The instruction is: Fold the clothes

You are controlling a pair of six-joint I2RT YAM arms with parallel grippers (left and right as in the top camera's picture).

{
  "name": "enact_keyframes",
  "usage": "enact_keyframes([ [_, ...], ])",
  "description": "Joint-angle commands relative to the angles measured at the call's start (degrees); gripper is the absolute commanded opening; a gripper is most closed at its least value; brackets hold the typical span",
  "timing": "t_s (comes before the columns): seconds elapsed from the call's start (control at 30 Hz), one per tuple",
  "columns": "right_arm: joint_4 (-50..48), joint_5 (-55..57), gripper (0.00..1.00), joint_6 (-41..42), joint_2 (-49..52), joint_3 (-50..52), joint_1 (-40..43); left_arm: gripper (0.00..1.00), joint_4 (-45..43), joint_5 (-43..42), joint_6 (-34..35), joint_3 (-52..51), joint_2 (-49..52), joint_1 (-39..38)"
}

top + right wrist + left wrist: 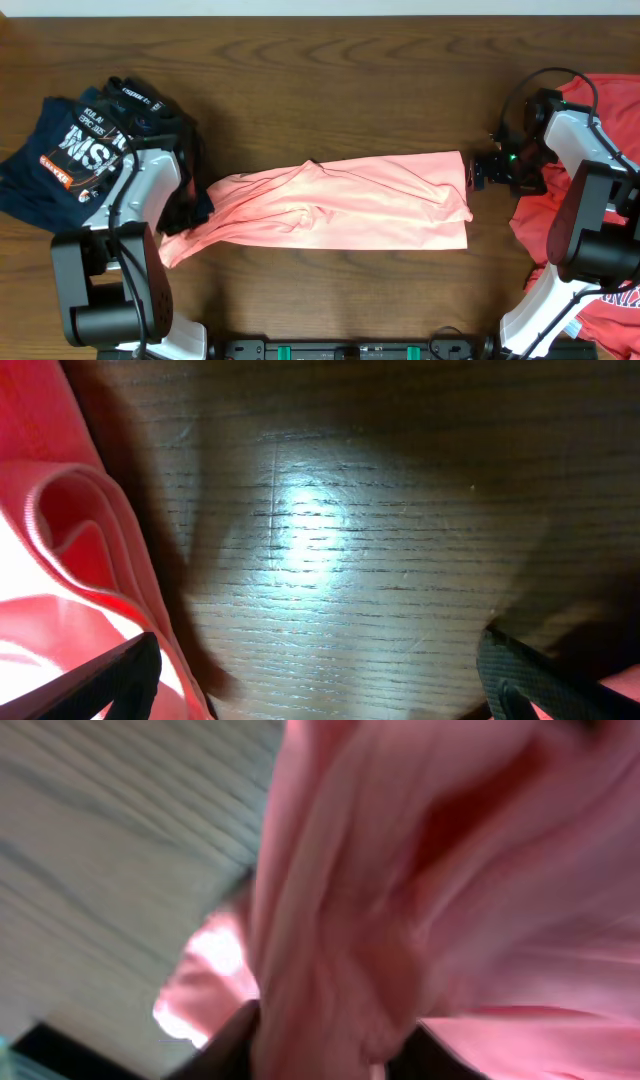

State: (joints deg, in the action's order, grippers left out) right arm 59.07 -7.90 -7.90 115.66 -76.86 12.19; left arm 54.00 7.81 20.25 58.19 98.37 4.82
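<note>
Folding looks partway done: the shirt [340, 205] lies mid-tabletop [350, 70], narrowed to a long band, so I judge the lengthwise folds made and the crosswise fold not yet done. Its long axis runs left to right; the right end is squared off just beside the right jaws, while the left end tapers into a bunched tail trailing toward the left arm [150, 190]. Right jaws stand wide apart over bare wood, holding nothing, with the shirt's layered edge at their side. Left jaws are buried in pink cloth that fills the wrist view; whether they clamp it I cannot tell. The next move likely calls for flattening that tail, then gripping one end and carrying it over onto the other, keeping clear of the navy shirt [60, 150] and red shirt [612, 95]
</note>
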Motion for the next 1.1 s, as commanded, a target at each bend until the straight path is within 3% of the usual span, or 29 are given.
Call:
enact_keyframes([
  [0.0,-0.11,0.39,0.99,0.59,1.66,0.68,0.5,0.52,-1.95,0.83,0.63,-2.47,-0.31,0.31],
  [0.3,-0.13,0.39,0.99,0.59,1.66,0.68,0.5,0.54,-7.02,0.83,0.63,-4.61,-0.31,0.31],
  [0.47,-0.09,0.39,0.99,0.59,1.66,0.68,0.5,0.08,-7.34,0.81,0.61,-4.74,-0.31,0.31],
  [0.5,-0.07,0.37,0.99,0.59,1.66,0.68,0.5,0.06,-7.43,0.81,0.59,-4.74,-0.31,0.31],
  [0.67,0.31,0.37,0.99,0.61,1.66,0.68,0.5,0.06,-5.64,0.83,0.2,-2.73,-0.48,0.59],
  [0.87,0.46,0.39,0.99,0.61,1.66,0.68,0.5,0.06,7.87,0.33,-0.09,8.59,-1.97,1.44],
  [1.07,0.48,0.39,0.99,0.61,1.66,0.68,0.5,0.06,12.79,-7.96,-0.26,15.5,-2.86,-2.82],
])
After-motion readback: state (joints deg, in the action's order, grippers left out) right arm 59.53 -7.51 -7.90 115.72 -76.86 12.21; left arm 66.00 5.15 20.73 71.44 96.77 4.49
